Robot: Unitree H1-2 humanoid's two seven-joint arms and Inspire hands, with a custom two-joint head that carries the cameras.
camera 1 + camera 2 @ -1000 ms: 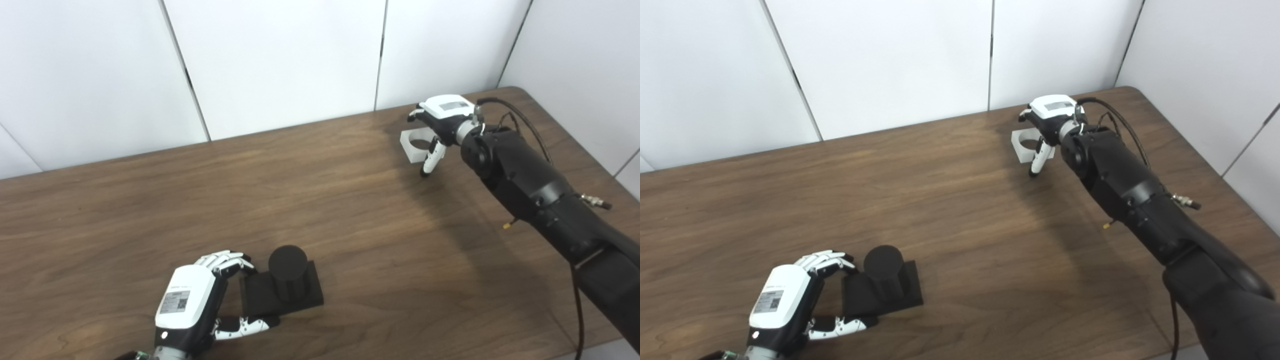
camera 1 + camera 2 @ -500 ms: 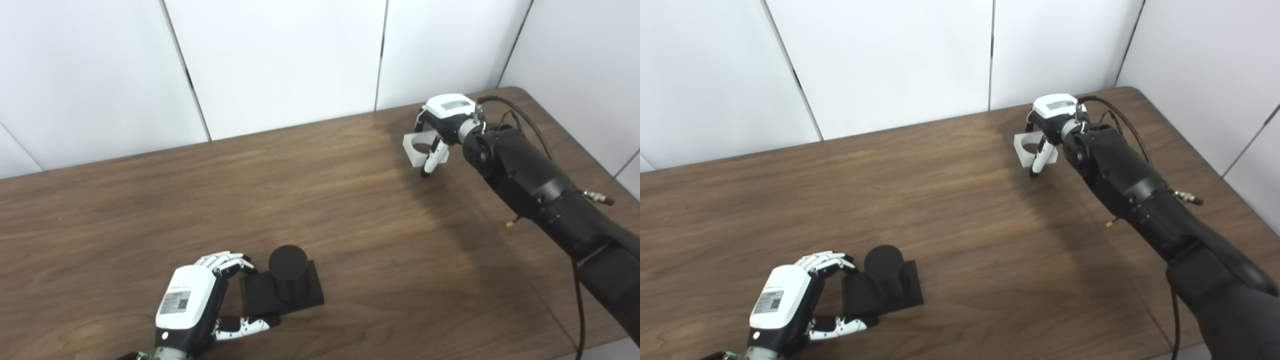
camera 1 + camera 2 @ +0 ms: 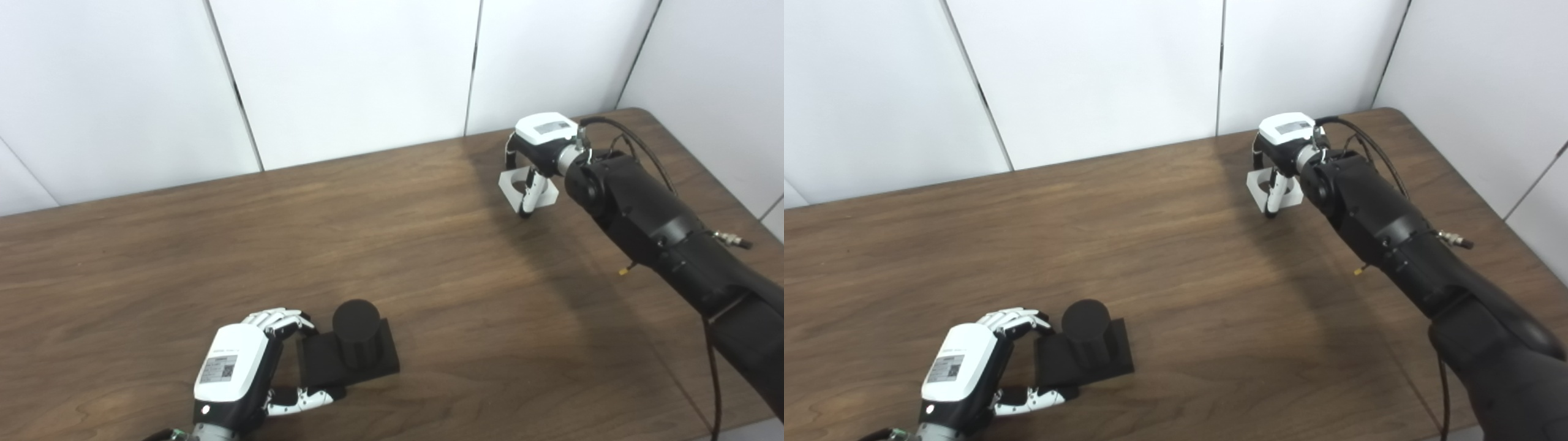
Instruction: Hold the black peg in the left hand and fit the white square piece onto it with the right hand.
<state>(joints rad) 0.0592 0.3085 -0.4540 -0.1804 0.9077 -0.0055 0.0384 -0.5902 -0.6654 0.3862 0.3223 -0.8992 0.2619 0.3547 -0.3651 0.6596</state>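
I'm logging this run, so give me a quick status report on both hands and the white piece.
Left hand shut on black peg base. Right hand shut on white square piece, far right of table. Path between them clear.

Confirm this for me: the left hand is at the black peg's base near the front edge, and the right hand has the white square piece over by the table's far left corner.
Not quite. The right hand has the white square piece near the table's far right corner, not the far left; the left eye view shows it. The left hand is indeed at the black peg base near the front edge.
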